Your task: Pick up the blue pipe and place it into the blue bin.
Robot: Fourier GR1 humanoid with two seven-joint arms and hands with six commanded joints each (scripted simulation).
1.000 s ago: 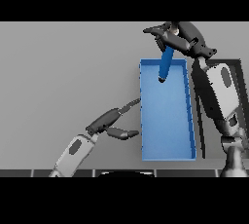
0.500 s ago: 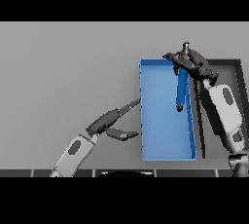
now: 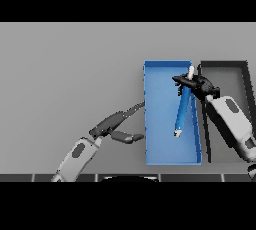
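The blue pipe (image 3: 182, 106) with white tips is held slanted over the blue bin (image 3: 160, 149), along its right half, its upper end near the bin's far right corner. My right hand (image 3: 200, 86) grips the pipe near its upper end, the white tip sticking out above its fingers. My left hand (image 3: 112, 124) rests open on the table just left of the bin, its fingers stretched toward the bin's left wall.
A dark grey bin (image 3: 225, 69) stands directly right of the blue bin, and my right forearm (image 3: 232, 119) lies over it. Grey table stretches out to the left and behind.
The right hand has carried the pipe from the bin's far edge to over its right half. The pipe, still in the hand, now stretches long and slanted over the bin. The left hand barely moved.
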